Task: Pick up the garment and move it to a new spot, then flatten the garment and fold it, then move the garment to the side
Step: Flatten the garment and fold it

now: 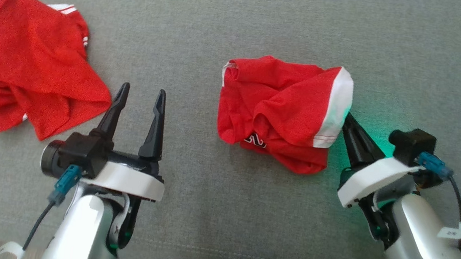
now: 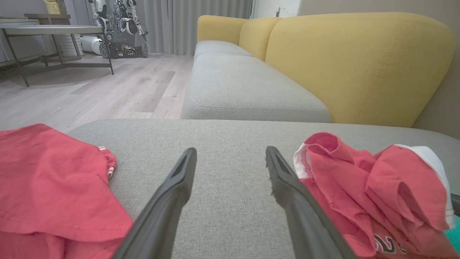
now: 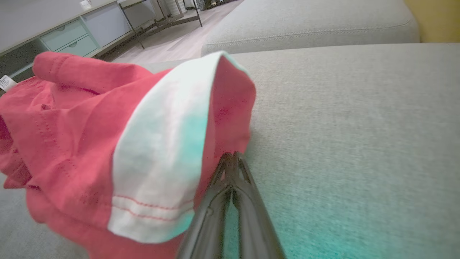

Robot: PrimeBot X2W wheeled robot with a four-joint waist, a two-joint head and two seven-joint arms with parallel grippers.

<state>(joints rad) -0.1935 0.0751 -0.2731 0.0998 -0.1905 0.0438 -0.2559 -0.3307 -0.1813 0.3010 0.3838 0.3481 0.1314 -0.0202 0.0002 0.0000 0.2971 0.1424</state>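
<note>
Grey cushion (image 1: 239,30), yellow backrest (image 2: 359,64) — left fingers (image 1: 154,127) spread, right fingers (image 1: 356,140) pinching garment (image 1: 282,105).

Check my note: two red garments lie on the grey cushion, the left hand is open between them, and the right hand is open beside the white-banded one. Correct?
Not quite: the right hand is shut, pinching the edge of the white-banded garment, as the right wrist view shows. The rest stands.
</note>
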